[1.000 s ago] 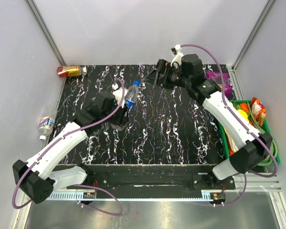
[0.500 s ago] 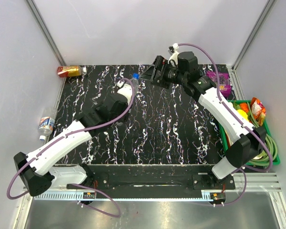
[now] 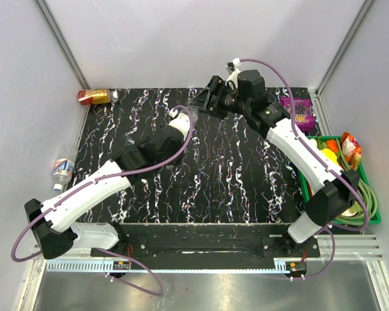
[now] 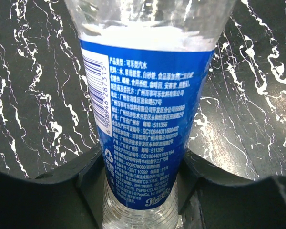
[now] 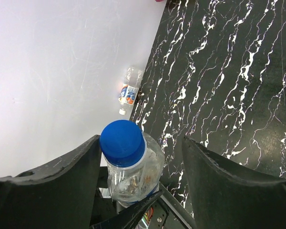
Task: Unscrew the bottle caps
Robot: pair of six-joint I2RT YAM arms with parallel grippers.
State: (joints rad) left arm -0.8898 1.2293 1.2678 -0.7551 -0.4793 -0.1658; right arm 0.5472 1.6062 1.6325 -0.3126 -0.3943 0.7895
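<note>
left gripper [image 4: 143, 164] clamps the pepsi bottle [image 4: 148, 95], blue cap [image 5: 122, 142] pointing into right gripper [image 5: 140, 143] (jaws apart).

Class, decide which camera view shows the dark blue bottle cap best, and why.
Right wrist view: the dark blue cap sits large and unobstructed inside the right pincer. The left wrist view shows only the bottle, its labelled body. In the top external view it cannot be made out.

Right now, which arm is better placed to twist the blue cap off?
Right. The right fingers flank the blue cap, open, so they likely need only close and turn. The left fingers are shut on the Pepsi bottle, steadying it.
</note>
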